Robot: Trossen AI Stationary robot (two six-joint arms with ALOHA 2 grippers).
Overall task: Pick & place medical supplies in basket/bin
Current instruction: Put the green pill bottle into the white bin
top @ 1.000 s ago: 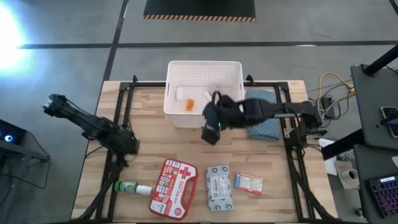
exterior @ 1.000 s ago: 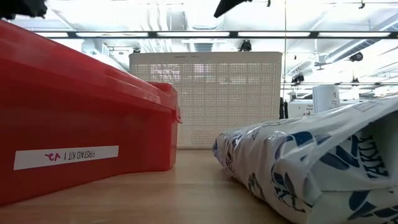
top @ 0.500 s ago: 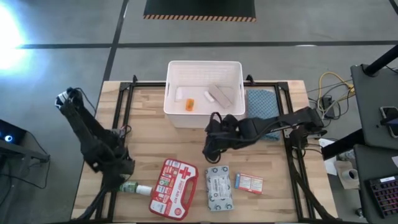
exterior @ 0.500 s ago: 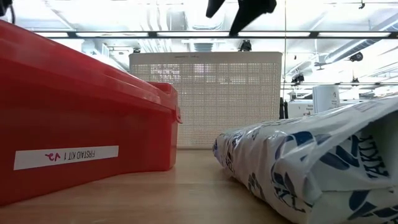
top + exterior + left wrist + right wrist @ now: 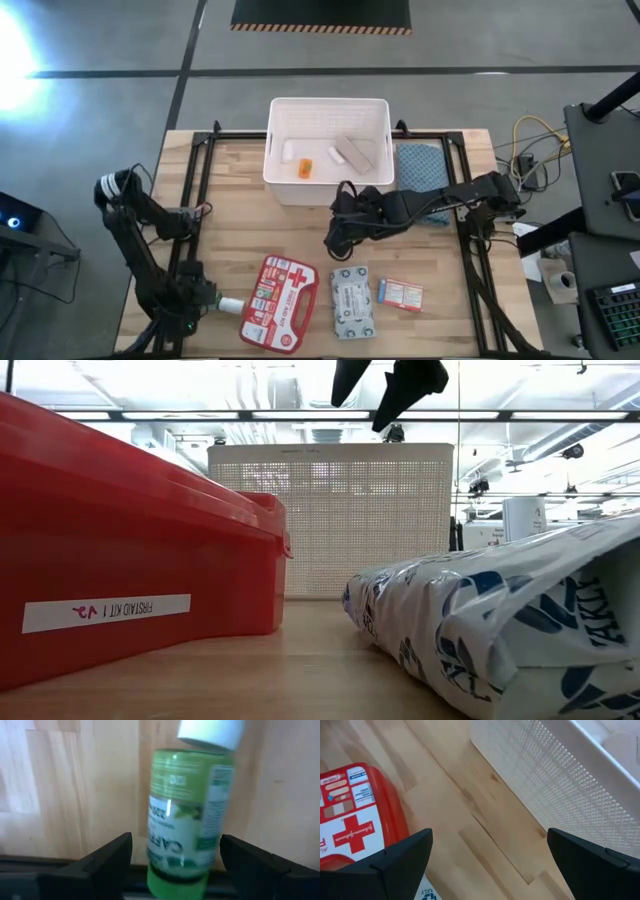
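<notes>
On a pale wooden slatted table (image 5: 240,225), a white rectangular plastic tub (image 5: 328,112) with perforated walls stands at the far edge and already holds two white rolls (image 5: 352,152) and an orange piece (image 5: 306,168). Nearer the camera than the tub lie a red first-aid case with a red cross (image 5: 279,302), a grey-white wipes pack (image 5: 352,302) beside it, and a small red-white box (image 5: 400,294) on the pack's other side. The left gripper (image 5: 188,303) sits low at the base of a green plastic bottle with a separate white roll at its end, which lies on its side just beside the case; its fingers (image 5: 100,862) are spread wide, flanking the bottle without holding it. The right gripper (image 5: 342,232) hangs between the tub and the wipes pack, its fingers (image 5: 400,855) wide apart and empty. The likely risk: the round bottle may roll or be nudged away as the fingers close, since it lies loose on smooth wood. Its green label bears white printing, partly blurred.
</notes>
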